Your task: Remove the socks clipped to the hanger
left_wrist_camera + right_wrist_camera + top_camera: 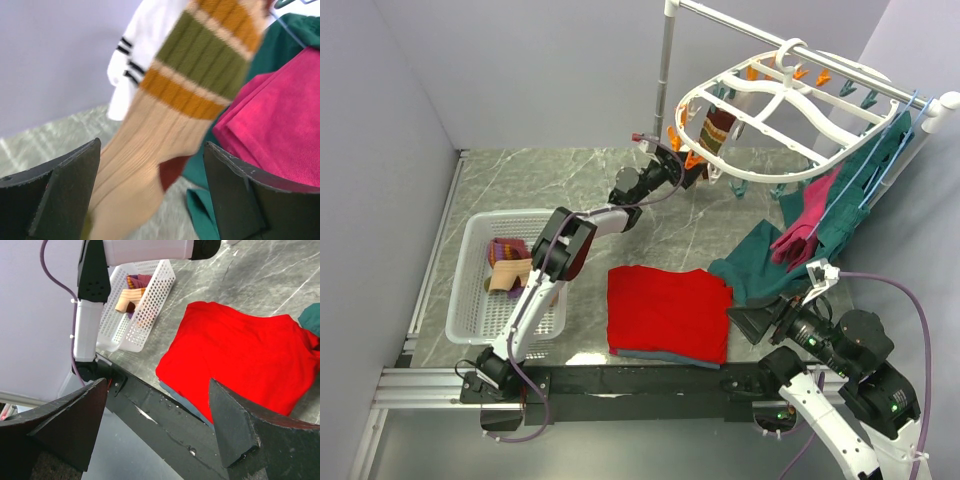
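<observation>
The ribbed tan knit sock (145, 165) at the centre of the left wrist view carries olive-green and mustard-orange bands edged in cream, with a rust-brown heel. Upper left of it, a white knit sock (145, 40) shows thin black stripes; a magenta-pink fabric garment (280, 130) fills the right.

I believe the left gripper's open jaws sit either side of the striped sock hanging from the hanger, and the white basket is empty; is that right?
Not quite: the white basket is not empty. The top view shows a maroon sock and a tan sock in it. The rest holds: the left gripper is open around the striped sock.
</observation>
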Available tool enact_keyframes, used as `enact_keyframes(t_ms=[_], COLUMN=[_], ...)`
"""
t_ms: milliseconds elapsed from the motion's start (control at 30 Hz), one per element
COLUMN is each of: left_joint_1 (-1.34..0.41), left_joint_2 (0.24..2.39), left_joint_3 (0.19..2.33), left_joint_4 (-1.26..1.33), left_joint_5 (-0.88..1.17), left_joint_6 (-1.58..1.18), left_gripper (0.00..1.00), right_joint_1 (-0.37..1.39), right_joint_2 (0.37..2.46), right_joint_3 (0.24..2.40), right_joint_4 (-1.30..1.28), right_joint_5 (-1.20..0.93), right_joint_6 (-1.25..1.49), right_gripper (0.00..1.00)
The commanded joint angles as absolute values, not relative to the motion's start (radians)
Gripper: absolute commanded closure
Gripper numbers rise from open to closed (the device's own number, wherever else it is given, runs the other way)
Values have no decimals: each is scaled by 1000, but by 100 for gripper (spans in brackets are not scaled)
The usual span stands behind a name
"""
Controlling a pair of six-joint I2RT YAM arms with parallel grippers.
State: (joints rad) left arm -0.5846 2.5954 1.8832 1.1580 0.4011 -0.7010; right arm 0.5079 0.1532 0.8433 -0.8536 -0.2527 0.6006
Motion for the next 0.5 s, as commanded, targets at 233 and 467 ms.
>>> enact_keyframes(t_ms=[233,467], left_joint_1=[-618,-624], left_joint_2=[2694,2672], left_joint_3=[2109,2100], left_joint_4=[1069,1035], left_joint_5=[379,383], left_joint_6=[-687,-666], left_gripper=[38,74], right_joint_1=[511,511], right_joint_2=[176,172], right_joint_3=[871,884], right_joint_4=[-856,-864], right_joint_5=[-241,-238], right_joint_6=[572,575], right_gripper=[12,12])
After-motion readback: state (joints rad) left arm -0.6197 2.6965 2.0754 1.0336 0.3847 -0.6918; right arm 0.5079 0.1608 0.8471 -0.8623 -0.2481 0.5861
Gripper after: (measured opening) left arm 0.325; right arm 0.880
